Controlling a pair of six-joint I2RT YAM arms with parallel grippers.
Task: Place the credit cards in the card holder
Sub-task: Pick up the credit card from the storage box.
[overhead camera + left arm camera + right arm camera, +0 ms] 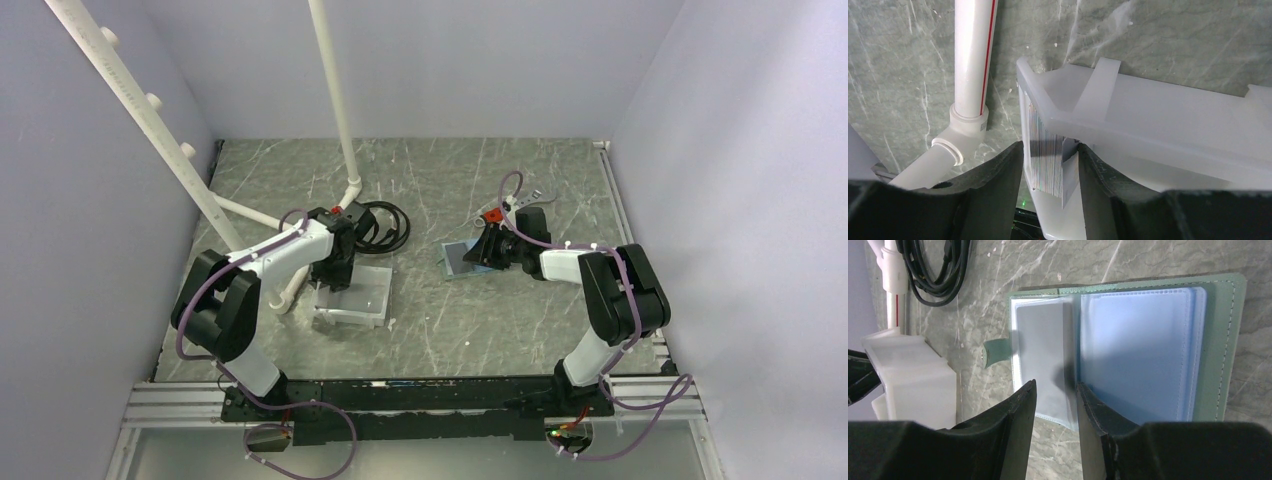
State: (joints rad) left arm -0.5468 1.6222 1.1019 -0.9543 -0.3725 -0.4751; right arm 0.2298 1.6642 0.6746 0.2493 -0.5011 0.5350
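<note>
Closest in the left wrist view is the left claw [1050, 148], and the risk sits right between its fingers. The credit cards [1045, 165] stand on edge as a tight stack in the corner of the white tray [1148, 110]. A squeeze here could take several cards at once, or catch the tray wall beside the left finger and drag the tray. The fingers stand half spread around the stack. I cannot tell whether the pads press it yet. A white pipe [973, 60] lies out past the left finger.

From the right wrist, the right claw [1055, 386] hangs over the card holder [1228, 340], which lies open and flat. A translucent pocket leaf [1040, 340] lies under the gap between the fingers and stretches on past the tips. If the claw lifts or slides, I judge the holder could fold shut or skid, leaving no open pocket. The fingers stand apart and pinch nothing, and contact at the tips is unclear. A black cable [933, 265] lies far beyond the left finger.

From above, the two claws are well apart on the table [520, 330]. Any card lifted has a long carry, where a weak pinch could drop it.
</note>
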